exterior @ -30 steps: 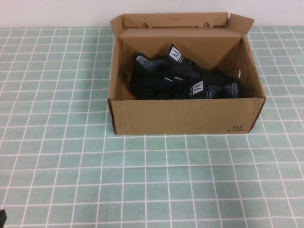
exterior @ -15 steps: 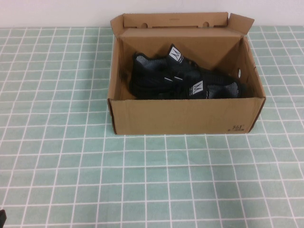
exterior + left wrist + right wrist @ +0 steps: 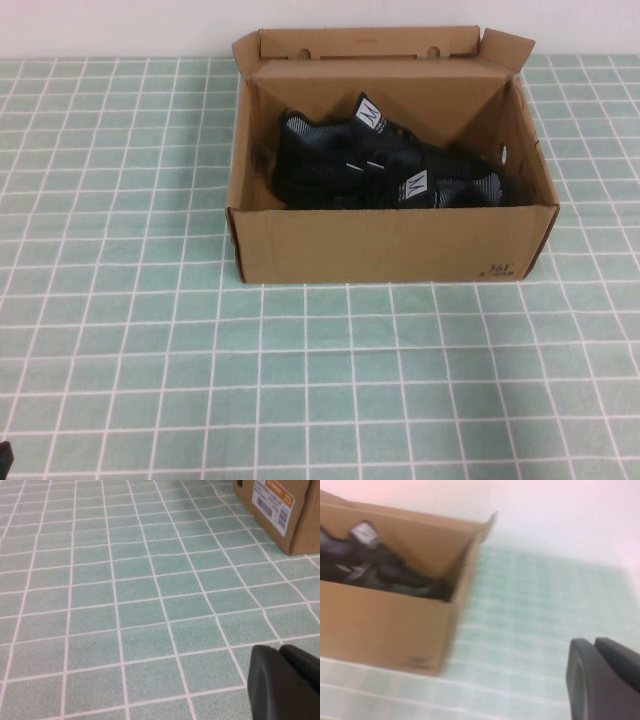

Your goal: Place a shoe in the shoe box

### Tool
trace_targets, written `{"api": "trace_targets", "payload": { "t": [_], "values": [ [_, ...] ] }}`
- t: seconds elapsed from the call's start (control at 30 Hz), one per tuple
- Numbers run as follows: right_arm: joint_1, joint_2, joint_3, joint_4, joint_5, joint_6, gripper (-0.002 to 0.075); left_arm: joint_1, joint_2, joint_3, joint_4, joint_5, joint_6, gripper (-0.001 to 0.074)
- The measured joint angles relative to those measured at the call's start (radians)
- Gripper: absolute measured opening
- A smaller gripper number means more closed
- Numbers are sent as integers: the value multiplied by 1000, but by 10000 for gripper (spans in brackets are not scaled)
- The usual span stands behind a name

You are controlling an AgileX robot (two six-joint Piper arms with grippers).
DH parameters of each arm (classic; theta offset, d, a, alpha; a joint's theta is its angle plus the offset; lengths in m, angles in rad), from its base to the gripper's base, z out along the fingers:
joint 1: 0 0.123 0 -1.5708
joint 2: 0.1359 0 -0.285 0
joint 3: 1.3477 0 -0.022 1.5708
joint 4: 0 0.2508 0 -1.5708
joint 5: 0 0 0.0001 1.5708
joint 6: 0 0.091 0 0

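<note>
1. The shoe lies in the box at 12 o'clock on the table, beside its mate
2. It looks light and soft; I would grab the stiffer heel
3. The left gripper waits at 7 o'clock and the right gripper at 4 o'clock, both with fingers pressed together

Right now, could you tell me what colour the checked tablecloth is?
Pale green squares with thin white lines, clearest in the left wrist view.

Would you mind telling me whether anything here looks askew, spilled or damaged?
Nothing stands out. The shoe box sits flat, lid open, undamaged, with both black shoes inside. The left gripper and right gripper are off the box, above the checked tablecloth.
</note>
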Motion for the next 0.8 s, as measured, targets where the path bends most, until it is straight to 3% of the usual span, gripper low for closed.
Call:
{"api": "trace_targets", "payload": {
  "t": [0.33, 0.53, 0.8],
  "values": [
    [-70, -203, 0, -242, -16, -101, -8, 0, 0, 0, 0, 0, -2, -3],
    [-70, -216, 0, -271, -16, -105, -8, 0, 0, 0, 2, 0, -4, -4],
    [-70, -231, 147, -281, -54, 156, -8, 0, 0, 0, 2, 0, -4, -4]
  ]
}}
